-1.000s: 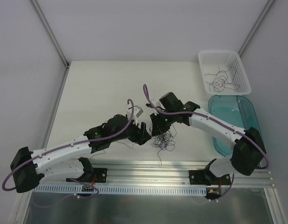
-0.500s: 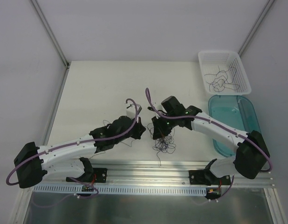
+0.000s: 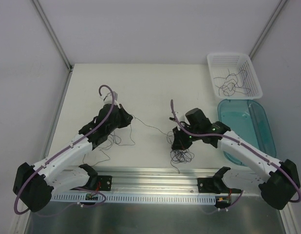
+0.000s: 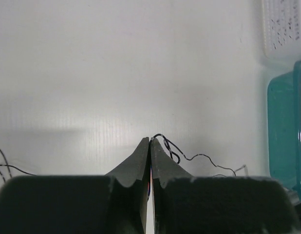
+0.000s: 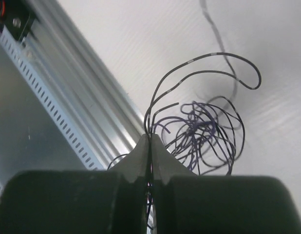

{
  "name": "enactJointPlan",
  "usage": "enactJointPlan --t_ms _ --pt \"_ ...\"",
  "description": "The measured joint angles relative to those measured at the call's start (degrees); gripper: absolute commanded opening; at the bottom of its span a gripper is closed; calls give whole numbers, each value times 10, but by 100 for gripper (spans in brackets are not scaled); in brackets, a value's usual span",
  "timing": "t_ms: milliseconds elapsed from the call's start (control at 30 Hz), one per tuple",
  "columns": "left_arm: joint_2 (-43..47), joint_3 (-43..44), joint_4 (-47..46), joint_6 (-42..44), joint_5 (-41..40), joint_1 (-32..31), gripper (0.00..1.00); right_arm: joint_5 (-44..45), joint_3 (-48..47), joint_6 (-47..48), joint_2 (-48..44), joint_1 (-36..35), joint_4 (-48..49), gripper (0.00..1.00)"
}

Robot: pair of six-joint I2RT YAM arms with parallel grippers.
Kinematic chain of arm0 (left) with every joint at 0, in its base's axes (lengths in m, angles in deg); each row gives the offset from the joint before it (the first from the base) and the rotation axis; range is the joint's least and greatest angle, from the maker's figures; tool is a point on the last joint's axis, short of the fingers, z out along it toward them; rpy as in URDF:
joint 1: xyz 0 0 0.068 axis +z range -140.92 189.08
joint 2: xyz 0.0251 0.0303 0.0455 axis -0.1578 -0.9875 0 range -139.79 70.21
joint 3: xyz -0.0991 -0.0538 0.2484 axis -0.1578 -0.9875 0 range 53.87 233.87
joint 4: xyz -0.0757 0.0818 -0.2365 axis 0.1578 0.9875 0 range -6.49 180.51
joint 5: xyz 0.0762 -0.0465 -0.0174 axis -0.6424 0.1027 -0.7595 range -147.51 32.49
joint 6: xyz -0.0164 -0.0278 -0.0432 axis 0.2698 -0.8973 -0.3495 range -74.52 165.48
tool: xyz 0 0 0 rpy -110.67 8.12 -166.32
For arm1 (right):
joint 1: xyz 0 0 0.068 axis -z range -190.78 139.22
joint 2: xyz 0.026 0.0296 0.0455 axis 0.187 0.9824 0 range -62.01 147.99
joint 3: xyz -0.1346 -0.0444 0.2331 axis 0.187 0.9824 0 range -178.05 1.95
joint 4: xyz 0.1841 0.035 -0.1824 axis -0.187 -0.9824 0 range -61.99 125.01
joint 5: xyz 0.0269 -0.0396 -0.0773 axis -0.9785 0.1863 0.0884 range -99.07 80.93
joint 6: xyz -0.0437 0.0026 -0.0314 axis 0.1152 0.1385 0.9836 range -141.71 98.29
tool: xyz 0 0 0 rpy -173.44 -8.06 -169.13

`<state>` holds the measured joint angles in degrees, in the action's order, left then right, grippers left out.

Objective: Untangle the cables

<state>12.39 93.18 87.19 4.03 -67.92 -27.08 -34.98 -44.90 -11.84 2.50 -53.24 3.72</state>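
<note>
Cables [image 3: 181,154]: hair-thin purplish-black wire strands, wadded near white table's [image 3: 141,83] front edge. Right gripper [image 3: 177,142] pinched together on wad loops. Left gripper [image 3: 126,117] pinched together on single strand [image 3: 150,127]. Handling: draw left away slowly, right anchoring. Overhead view alone shows strand's whole span between grippers; wrist views show only parts.

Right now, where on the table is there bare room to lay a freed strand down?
The far half of the table, from the back wall to the arms and left of the white basket, is bare. Crowded: the wad at the right tool, the strand running to the left tool, and loose squiggles beside the left arm.
</note>
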Motion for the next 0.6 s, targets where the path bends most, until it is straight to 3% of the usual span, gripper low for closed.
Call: enactJointPlan --t_ms 233,500,533,567,600 --pt "2 24 59 17 19 125 0 47 0 -4 -108 116 -22 1" --pt "2 49 129 76 63 261 0 125 -52 -4 -114 200 -47 2" --pt "2 56 135 86 81 267 0 129 -56 -5 -110 203 -47 6" --pt "2 64 138 97 102 268 0 128 -59 -9 -104 204 -45 23" --pt "2 70 139 109 122 268 0 126 -60 -15 -95 204 -41 32"
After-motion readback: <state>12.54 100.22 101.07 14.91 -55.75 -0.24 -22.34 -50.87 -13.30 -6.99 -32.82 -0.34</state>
